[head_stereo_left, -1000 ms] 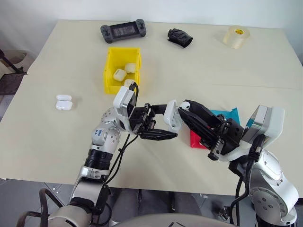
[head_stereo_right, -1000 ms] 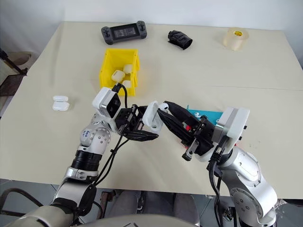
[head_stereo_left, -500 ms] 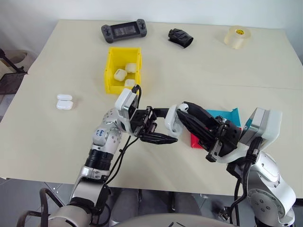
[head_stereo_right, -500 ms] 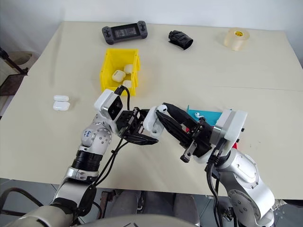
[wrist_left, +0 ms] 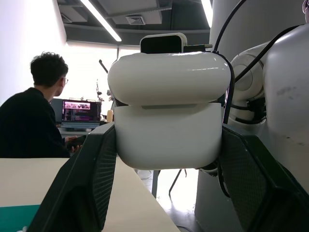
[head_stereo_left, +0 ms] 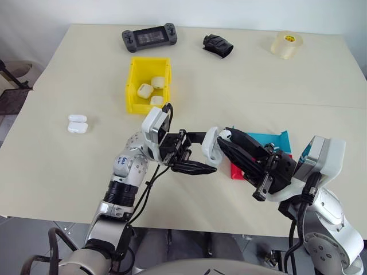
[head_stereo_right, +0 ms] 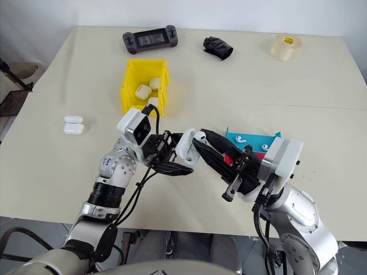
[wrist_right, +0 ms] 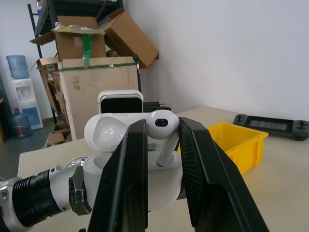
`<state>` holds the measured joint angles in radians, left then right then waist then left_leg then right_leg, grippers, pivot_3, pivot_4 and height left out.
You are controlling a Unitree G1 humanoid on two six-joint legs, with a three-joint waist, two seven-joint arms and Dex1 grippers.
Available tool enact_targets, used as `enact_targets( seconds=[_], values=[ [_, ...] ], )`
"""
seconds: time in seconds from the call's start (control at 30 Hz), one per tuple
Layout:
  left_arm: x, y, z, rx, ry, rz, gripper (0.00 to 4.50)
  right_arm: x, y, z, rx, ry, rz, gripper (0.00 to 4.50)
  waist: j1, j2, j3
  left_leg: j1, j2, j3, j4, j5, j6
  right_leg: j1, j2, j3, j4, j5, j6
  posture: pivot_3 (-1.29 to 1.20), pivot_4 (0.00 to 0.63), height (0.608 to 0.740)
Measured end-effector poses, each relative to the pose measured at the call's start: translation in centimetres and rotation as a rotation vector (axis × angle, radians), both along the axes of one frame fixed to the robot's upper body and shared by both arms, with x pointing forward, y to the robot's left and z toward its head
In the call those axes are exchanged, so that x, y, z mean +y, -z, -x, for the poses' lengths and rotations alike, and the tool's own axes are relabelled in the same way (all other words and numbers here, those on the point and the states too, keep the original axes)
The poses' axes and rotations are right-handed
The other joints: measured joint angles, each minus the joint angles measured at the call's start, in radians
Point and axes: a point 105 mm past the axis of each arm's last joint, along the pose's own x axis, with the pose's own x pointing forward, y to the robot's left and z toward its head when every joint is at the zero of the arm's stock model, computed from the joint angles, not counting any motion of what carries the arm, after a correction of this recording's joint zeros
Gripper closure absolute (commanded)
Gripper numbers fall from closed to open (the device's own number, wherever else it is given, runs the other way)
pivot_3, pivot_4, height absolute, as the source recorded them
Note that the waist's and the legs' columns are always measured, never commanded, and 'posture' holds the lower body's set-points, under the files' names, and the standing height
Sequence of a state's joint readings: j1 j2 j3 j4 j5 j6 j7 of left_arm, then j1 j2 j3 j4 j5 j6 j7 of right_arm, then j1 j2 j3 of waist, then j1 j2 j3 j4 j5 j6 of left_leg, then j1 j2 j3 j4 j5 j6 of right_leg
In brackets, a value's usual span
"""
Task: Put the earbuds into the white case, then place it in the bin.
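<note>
My left gripper (head_stereo_left: 210,152) is shut on the white case (head_stereo_left: 211,144) and holds it above the table's middle, lid hinged open. The left wrist view shows the case (wrist_left: 169,121) squeezed between both black fingers. My right gripper (wrist_right: 161,124) is shut on one earbud (wrist_right: 160,122), stem down, right over the open case (wrist_right: 140,181) with its lid (wrist_right: 108,133) tipped back. Whether the stem touches the case I cannot tell. The yellow bin (head_stereo_left: 133,86) stands further back on the table with three white cases inside. Two more earbuds (head_stereo_right: 241,139) lie in a teal tray (head_stereo_right: 252,143).
A red tray (head_stereo_left: 236,171) lies under my right fingers beside the teal one. One open white case rests at the left. A game controller (head_stereo_left: 149,38), a black object (head_stereo_left: 218,46) and a tape roll (head_stereo_left: 287,44) line the far edge. A person (wrist_left: 34,121) sits at a screen.
</note>
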<state>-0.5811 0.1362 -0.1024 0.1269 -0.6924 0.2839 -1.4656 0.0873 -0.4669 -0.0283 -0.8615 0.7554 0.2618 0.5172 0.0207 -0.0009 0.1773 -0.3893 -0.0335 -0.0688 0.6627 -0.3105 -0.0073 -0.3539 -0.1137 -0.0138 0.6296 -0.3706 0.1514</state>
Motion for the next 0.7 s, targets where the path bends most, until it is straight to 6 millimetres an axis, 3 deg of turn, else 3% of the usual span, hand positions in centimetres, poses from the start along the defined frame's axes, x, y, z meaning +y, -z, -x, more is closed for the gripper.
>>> enact_targets(
  seconds=[0.7],
  values=[
    [-0.34, -0.24, -0.02, 0.019, -0.018, -0.028, 1.72, -0.51, 0.47, -0.14, -0.114, -0.009, 0.061, 3.95, 0.0, 0.0, 0.0, 0.0, 0.0, 0.0, 0.0, 0.0, 0.0, 0.0, 0.0, 0.0, 0.0, 0.0, 0.0, 0.0, 0.15, 0.74]
  ],
)
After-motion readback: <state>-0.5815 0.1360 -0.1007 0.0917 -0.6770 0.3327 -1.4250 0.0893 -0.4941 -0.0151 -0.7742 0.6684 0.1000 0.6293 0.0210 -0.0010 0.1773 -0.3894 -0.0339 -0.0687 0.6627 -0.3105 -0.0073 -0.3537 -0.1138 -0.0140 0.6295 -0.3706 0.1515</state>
